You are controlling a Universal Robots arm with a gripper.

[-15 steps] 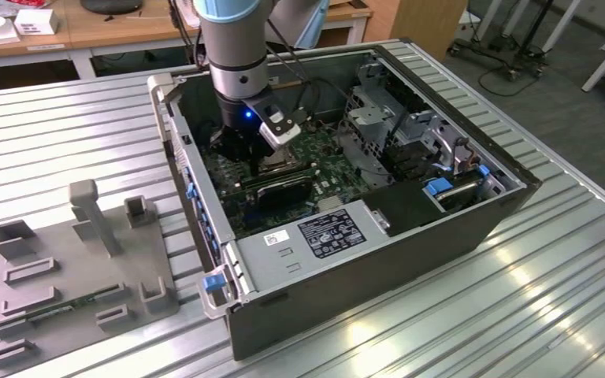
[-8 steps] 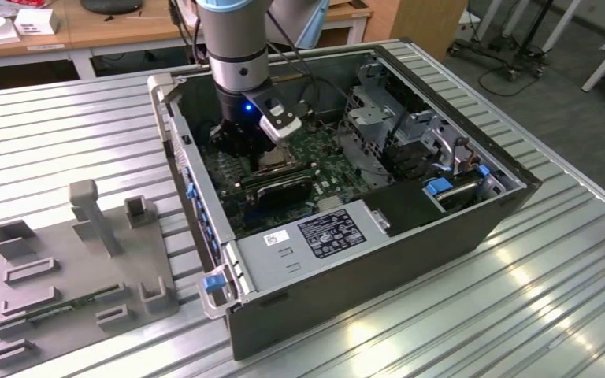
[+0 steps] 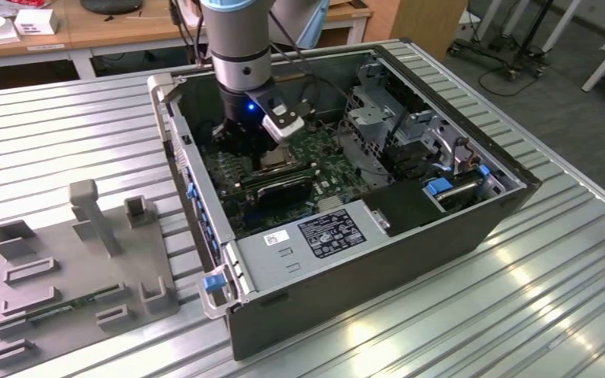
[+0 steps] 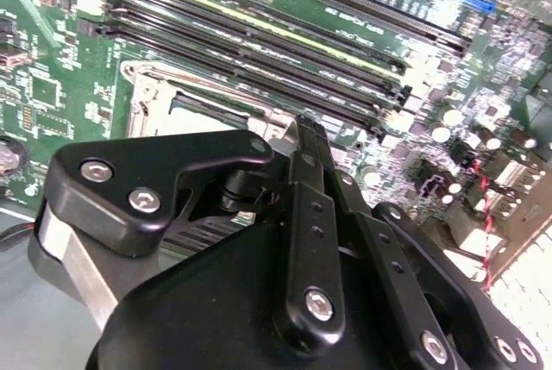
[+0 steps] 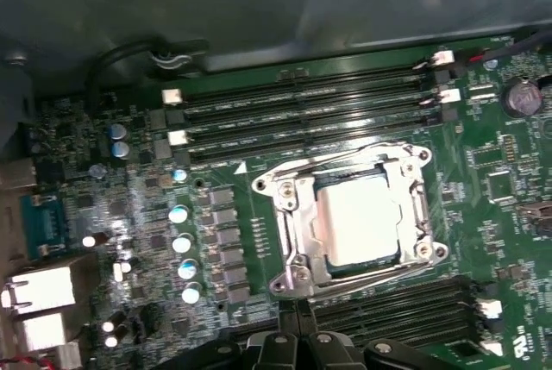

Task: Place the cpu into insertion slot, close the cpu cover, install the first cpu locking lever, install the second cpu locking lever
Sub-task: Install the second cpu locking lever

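cpu: the pale square chip (image 5: 358, 219) lies flat in the middle of the socket, facing up, in the first wrist view.
insertion slot: the socket (image 5: 293, 253) sits on the green board (image 5: 155, 215), between two banks of long black slots (image 5: 302, 111); in the second wrist view its silvery corner (image 4: 151, 94) shows just past the hand's black links.
cpu cover: the thin metal frame (image 5: 414, 193) lies down around the chip, its cut-out showing the chip's top (whether it is latched I cannot tell).
hand: its dark finger ends (image 5: 300, 335) meet close together just beside the socket's edge, apart from the chip and holding nothing; in the exterior view the hand (image 3: 252, 150) hangs low over the board.
computer case: open-sided (image 3: 471, 228), lying on the ribbed metal desk (image 3: 554, 299).
grey rack: a holder block (image 3: 72, 260) stands on the desk at the exterior view's left, well apart from the case.
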